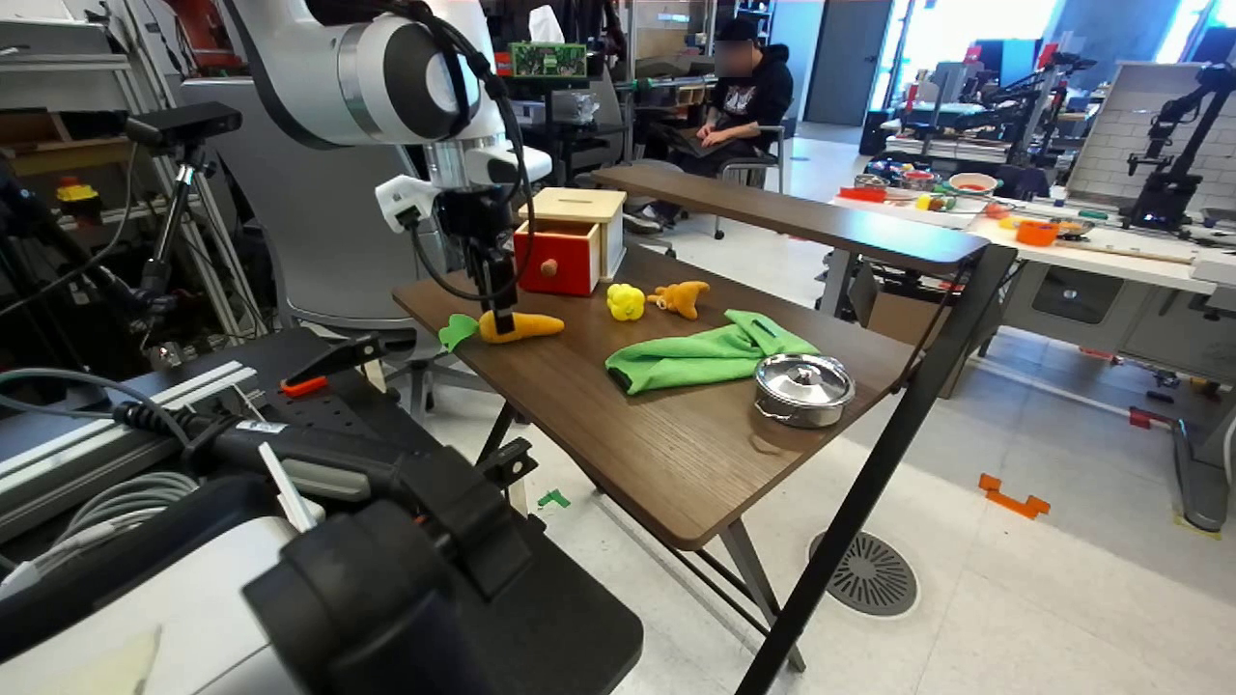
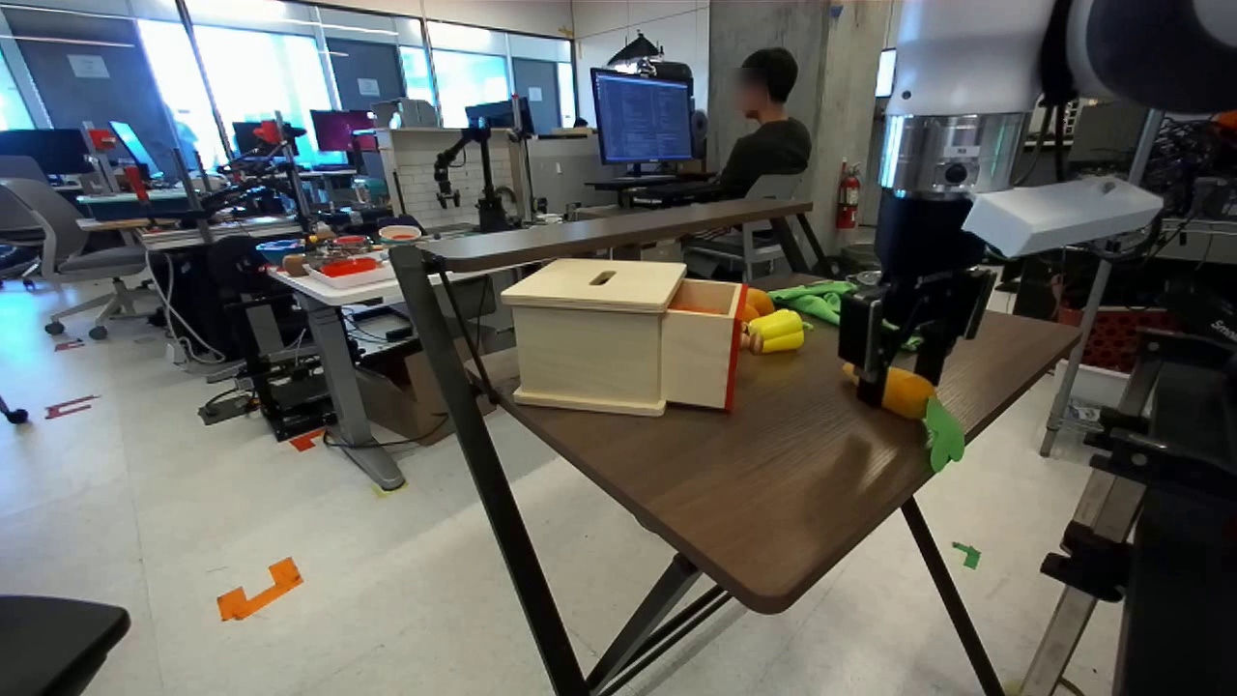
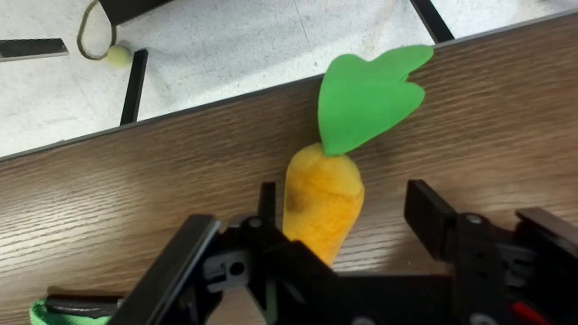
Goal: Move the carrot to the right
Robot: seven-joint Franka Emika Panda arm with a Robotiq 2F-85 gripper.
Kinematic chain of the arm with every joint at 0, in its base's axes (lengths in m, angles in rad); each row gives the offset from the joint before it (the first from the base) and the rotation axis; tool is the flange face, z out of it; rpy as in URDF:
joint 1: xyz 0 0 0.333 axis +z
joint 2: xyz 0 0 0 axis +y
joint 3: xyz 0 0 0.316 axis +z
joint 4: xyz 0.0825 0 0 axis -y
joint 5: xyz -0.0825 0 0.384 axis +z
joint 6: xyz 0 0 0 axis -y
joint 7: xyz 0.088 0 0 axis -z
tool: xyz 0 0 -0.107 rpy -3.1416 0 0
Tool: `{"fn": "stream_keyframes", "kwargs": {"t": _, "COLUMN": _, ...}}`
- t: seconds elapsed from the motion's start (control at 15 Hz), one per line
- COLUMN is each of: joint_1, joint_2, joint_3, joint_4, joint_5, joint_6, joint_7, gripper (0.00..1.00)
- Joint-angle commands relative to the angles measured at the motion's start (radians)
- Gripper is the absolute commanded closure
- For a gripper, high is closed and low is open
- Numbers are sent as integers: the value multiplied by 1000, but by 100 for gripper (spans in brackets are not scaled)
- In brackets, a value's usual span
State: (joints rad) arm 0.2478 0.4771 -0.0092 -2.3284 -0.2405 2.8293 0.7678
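Note:
The carrot is a plush orange toy with a green leafy top. It lies on the brown table close to an edge, and its leaf reaches that edge. It shows in both exterior views [image 1: 537,326] [image 2: 908,394] and in the wrist view [image 3: 323,198], where its narrow end is hidden behind the gripper. My gripper [image 3: 340,184] is open, with one finger on each side of the carrot. The left finger in the wrist view is close beside it, and a gap shows to the right finger. The gripper is low over the carrot in both exterior views [image 1: 504,323] [image 2: 900,382].
A wooden box [image 2: 589,353] with a partly open red-fronted drawer [image 1: 560,259] stands on the table [image 1: 676,454]. A yellow toy [image 1: 626,302], a shorter orange toy [image 1: 682,298], a green cloth [image 1: 710,357] and a lidded metal pot [image 1: 804,389] lie farther along. A raised shelf [image 1: 801,214] runs along one side.

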Motion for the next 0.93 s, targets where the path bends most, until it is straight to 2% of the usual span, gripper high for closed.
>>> {"fn": "stream_keyframes", "kwargs": {"t": 0.0, "joint_1": 43, "joint_2": 9, "joint_3": -34, "joint_4": -9, "joint_5": 48, "joint_6": 46, "joint_7": -39, "gripper": 58}}
{"fn": "stream_keyframes", "kwargs": {"t": 0.27, "joint_1": 57, "joint_2": -13, "joint_3": -64, "joint_4": -19, "joint_5": 70, "joint_6": 50, "joint_7": -45, "gripper": 89}}
{"fn": "stream_keyframes", "kwargs": {"t": 0.4, "joint_1": 60, "joint_2": -47, "joint_3": -85, "joint_4": -30, "joint_5": 71, "joint_6": 47, "joint_7": -45, "gripper": 98}}
{"fn": "stream_keyframes", "kwargs": {"t": 0.6, "joint_1": 84, "joint_2": -123, "joint_3": -150, "joint_4": -62, "joint_5": 38, "joint_6": 31, "joint_7": -22, "gripper": 97}}
{"fn": "stream_keyframes", "kwargs": {"t": 0.67, "joint_1": 79, "joint_2": -154, "joint_3": -159, "joint_4": -77, "joint_5": 33, "joint_6": 15, "joint_7": -34, "gripper": 99}}
{"fn": "stream_keyframes", "kwargs": {"t": 0.87, "joint_1": 64, "joint_2": -260, "joint_3": -211, "joint_4": -150, "joint_5": -15, "joint_6": 25, "joint_7": -27, "gripper": 97}}
